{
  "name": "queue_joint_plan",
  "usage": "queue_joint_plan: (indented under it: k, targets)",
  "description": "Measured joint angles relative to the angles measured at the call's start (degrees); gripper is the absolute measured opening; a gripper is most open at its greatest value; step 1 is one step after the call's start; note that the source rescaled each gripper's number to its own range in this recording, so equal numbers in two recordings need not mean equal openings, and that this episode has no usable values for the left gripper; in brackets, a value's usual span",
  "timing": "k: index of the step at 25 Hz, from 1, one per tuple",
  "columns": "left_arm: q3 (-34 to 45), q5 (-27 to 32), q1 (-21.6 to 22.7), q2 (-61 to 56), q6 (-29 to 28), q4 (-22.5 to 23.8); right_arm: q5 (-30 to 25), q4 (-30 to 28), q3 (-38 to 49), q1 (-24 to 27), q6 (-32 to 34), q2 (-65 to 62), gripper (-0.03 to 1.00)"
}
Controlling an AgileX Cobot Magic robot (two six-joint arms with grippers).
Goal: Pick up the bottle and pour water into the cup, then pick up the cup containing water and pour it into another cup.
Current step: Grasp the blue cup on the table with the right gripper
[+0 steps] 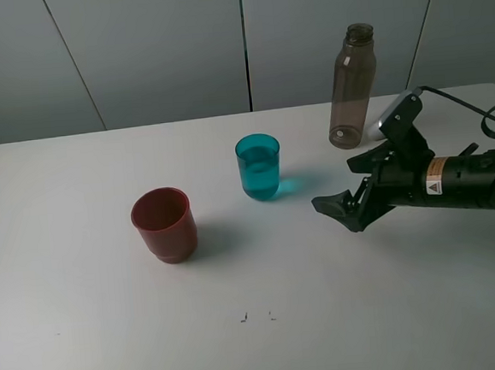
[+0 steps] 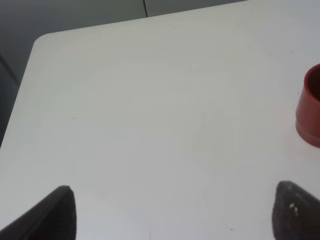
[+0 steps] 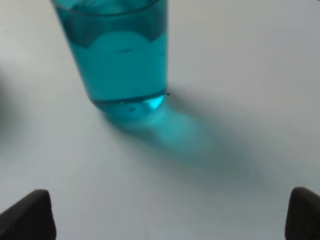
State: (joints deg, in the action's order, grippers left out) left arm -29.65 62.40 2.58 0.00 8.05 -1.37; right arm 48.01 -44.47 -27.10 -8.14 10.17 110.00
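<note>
Left gripper (image 2: 177,215): fingers spread, empty, over bare table (image 1: 86,318), with the red cup (image 1: 164,226) off to one side. Red cup: upright, nearest the front edge, apparently dry inside. Right gripper (image 1: 335,185): fingers spread wide, empty, low and level, pointing at the teal cup (image 1: 258,169), which stands upright just ahead between the finger lines. This is the nearer arm for that pickup. Teal cup: holds water, well filled. Bottle (image 1: 351,87): upright, uncapped, farthest back, behind the right gripper. Its contents cannot be made out.
</note>
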Motion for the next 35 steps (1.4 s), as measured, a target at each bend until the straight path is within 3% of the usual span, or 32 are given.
queue_joint_plan:
  k: [8,15,35]
  targets:
    - [0.0,0.0,0.0,0.0,0.0,0.0,3.9,0.0,-6.5,-0.8,-0.8,7.6,1.0]
    - [0.0,0.0,0.0,0.0,0.0,0.0,11.9,0.2,-8.2,-1.9,-4.3,11.8,1.0]
    - [0.0,0.0,0.0,0.0,0.1,0.0,13.1,-0.3,-19.8,-5.6,-6.0,20.3,1.0]
